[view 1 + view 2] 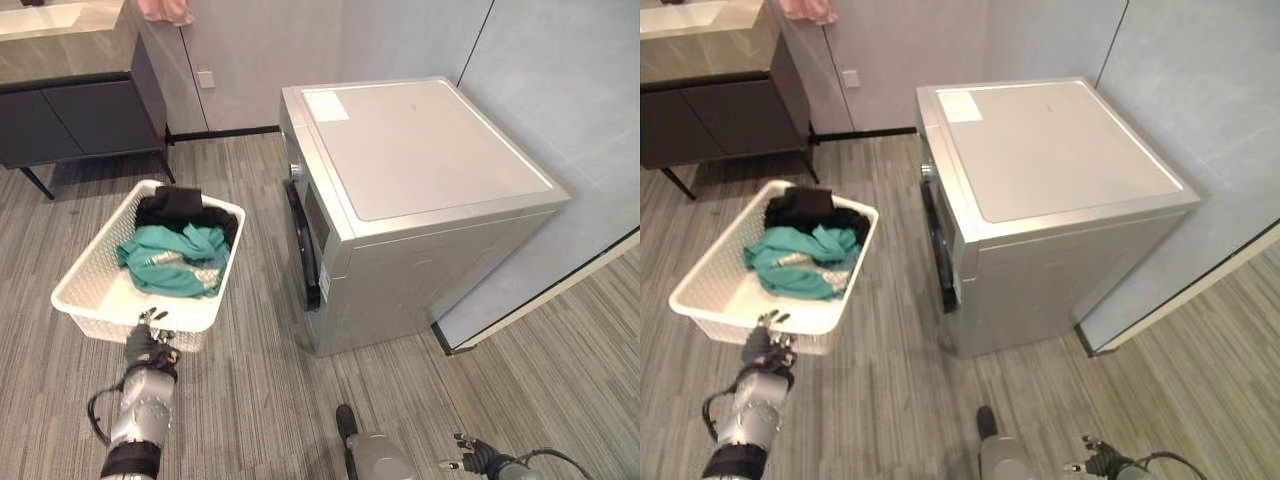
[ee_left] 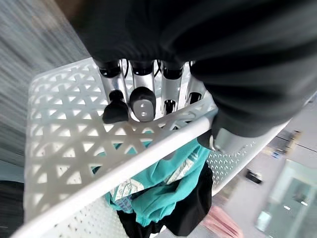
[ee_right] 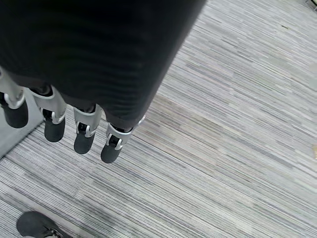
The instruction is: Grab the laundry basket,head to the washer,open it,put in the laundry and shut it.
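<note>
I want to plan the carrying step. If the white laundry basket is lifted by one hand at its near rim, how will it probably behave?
The laundry basket will likely tilt away, since only the left hand grips its rim. Its lattice walls look like thin plastic, so probably light and slightly flexible. The loose clothes may slide.

- A dark vanity cabinet [image 1: 80, 120] stands at about ten o'clock, raised on thin dark legs, against the back wall.
- A pale stone countertop [image 1: 60, 35] lies on that cabinet, with a white basin [image 1: 40, 14] set into it at the far edge.
- A pink cloth [image 1: 166, 10] hangs at about eleven o'clock, just beside the cabinet's corner.
- A wall socket [image 1: 206, 79] sits low on the grey wall panel [image 1: 260, 50] at about eleven o'clock.
- A black skirting strip [image 1: 225, 132] runs along the foot of that wall.
- Grey striped wood-look flooring [image 1: 250, 400] covers the ground.
- A pale blue-grey partition [image 1: 570, 110] stands at about two o'clock, with a light trim strip [image 1: 540, 295] along its base.
</note>
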